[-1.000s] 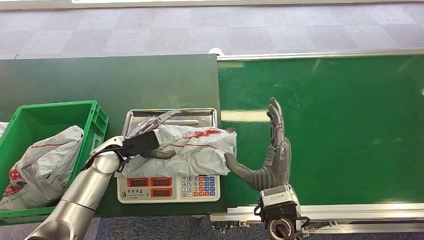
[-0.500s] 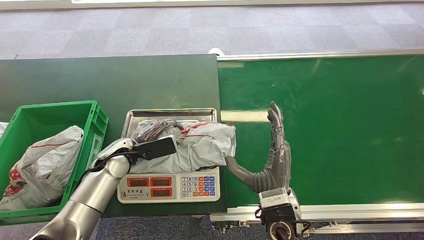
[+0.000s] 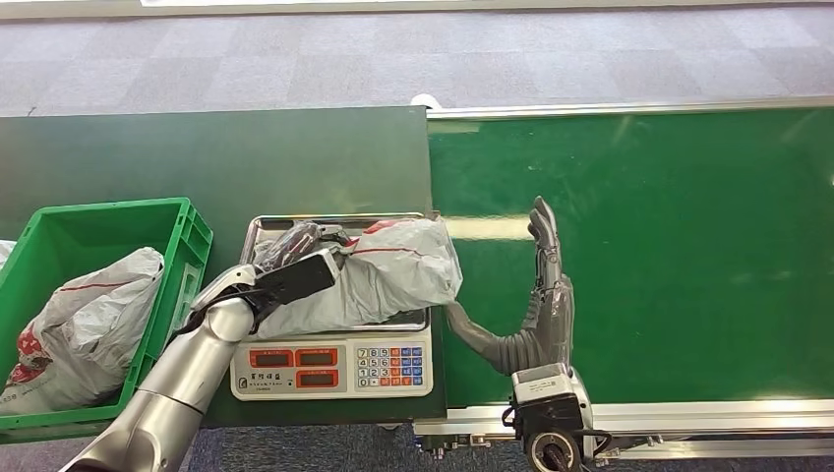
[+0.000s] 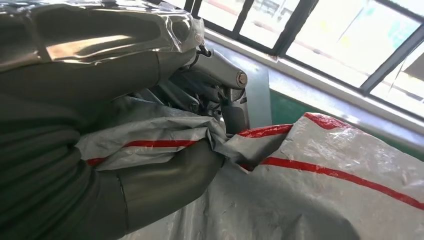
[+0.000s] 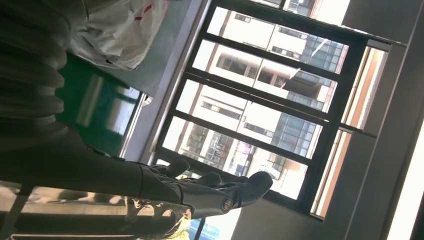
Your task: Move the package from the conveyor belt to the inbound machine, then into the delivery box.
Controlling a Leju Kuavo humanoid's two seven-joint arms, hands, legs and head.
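On the scale's steel tray point(image 3: 258, 232) our left hand point(image 3: 295, 264) grasps the grey package point(image 3: 393, 275) by its bunched film, likely for the carry to the green box point(image 3: 98, 218), while our right hand point(image 3: 541, 285) waits released, fingers straight, over the belt point(image 3: 669, 246).

Bare green belt point(image 3: 669, 246) right of the scale point(image 3: 334, 366); green crate's wall point(image 3: 192, 246) close on its left.
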